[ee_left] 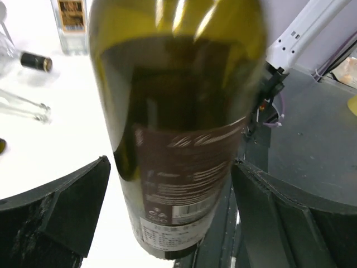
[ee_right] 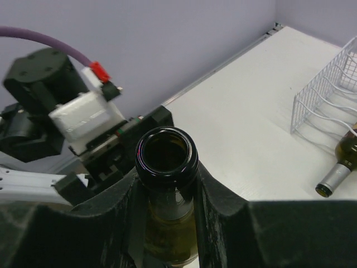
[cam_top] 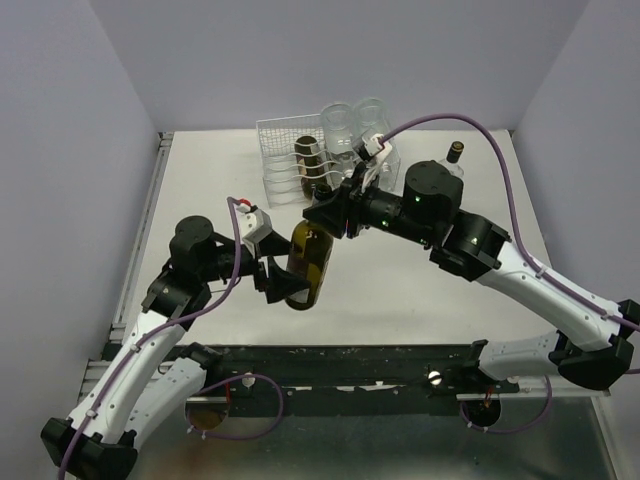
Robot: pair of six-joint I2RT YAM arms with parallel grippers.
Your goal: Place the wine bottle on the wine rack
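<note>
An olive-green wine bottle [cam_top: 308, 262] with a brown label hangs tilted above the table's middle, its open mouth [ee_right: 166, 153] up. My right gripper [cam_top: 326, 214] is shut on its neck, the black fingers [ee_right: 217, 201] pressed against both sides. Around the bottle's lower body my left gripper [ee_left: 170, 167] stands open, with a finger [ee_left: 72, 195] on each side and a narrow gap showing on the left. The bottle [ee_left: 184, 173] fills the middle of the left wrist view. The white wire wine rack [cam_top: 282, 150] stands at the back, with another green bottle [cam_top: 312, 165] lying in it.
Two clear glass bottles [cam_top: 340, 125] lie in the rack. A dark-capped bottle [cam_top: 456, 155] is at the back right. The rack's wavy shelf [ee_right: 326, 109] and its bottle's neck [ee_right: 334, 176] lie to the right in the right wrist view. Grey walls enclose the table.
</note>
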